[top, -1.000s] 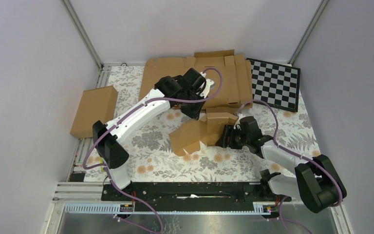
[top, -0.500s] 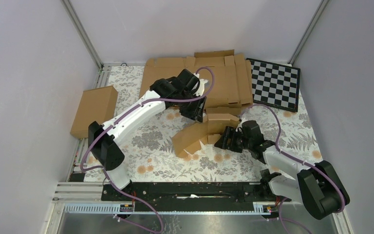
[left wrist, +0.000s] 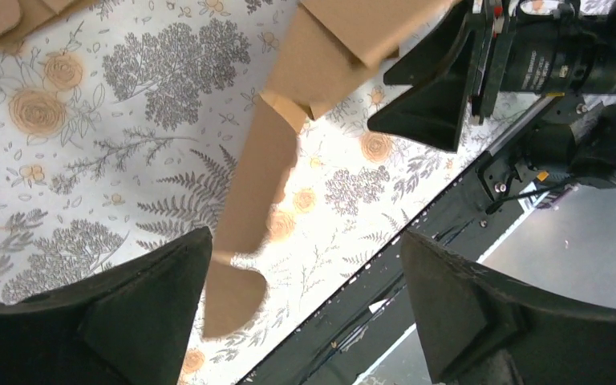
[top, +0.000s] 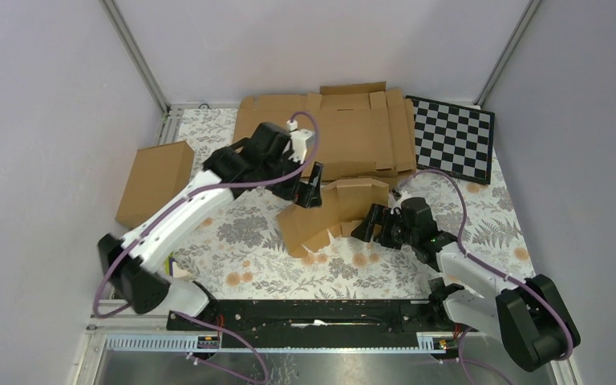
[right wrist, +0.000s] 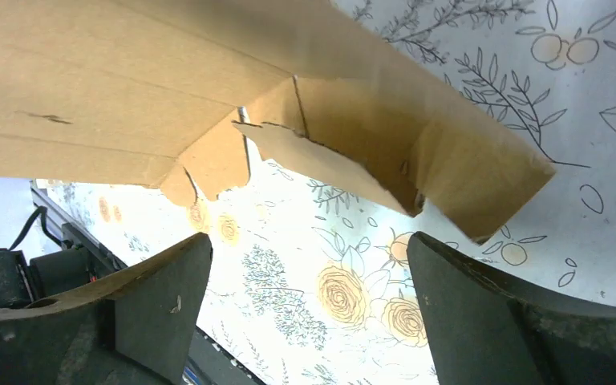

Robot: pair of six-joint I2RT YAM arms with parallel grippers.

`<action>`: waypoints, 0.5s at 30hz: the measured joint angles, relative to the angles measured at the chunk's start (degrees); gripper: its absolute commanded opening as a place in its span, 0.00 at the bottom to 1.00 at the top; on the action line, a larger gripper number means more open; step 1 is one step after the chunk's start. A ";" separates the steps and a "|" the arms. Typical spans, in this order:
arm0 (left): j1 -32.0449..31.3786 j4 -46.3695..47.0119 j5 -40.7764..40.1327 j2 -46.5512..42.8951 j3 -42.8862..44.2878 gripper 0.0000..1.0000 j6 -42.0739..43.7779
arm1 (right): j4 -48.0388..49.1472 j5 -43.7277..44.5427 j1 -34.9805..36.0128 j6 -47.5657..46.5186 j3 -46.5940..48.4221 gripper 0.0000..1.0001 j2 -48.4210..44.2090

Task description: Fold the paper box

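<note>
The paper box [top: 330,215] is a small brown cardboard mailer lying half folded in the middle of the floral table, with its flaps standing at angles. My left gripper [top: 308,192] hovers open at its back left edge; in the left wrist view [left wrist: 305,321] only a tabbed flap [left wrist: 258,180] lies below, nearer the left finger, and nothing is gripped. My right gripper [top: 371,225] stands open at the box's right side. In the right wrist view [right wrist: 309,309] the box's underside [right wrist: 208,80] hangs above the wide-spread fingers, untouched.
A larger brown carton [top: 155,183] lies at the left edge. Wide flat cardboard sheets [top: 345,132] cover the back, with a checkerboard [top: 453,138] at the back right. A black rail [top: 313,313] runs along the near edge.
My left gripper has gone from shut to wide open and drawn back to the left off the box. The right gripper has opened wider. The box's top flap still stands up.
</note>
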 measured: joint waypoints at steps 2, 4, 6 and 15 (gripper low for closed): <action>0.04 1.84 -0.20 -4.61 -3.93 0.99 0.63 | -0.04 0.26 0.00 0.00 0.00 1.00 -1.55; 0.04 3.26 -0.37 -8.79 -7.02 0.99 0.96 | -0.20 0.28 0.00 -0.02 -0.02 0.99 -2.80; -0.02 5.51 -0.94 -12.81 -10.49 0.98 1.27 | -0.57 0.33 0.00 -0.04 0.00 1.00 -3.93; -0.07 12.79 -7.87 -15.61 -22.80 0.90 0.52 | -6.84 3.34 0.00 -2.43 2.10 1.00 -6.49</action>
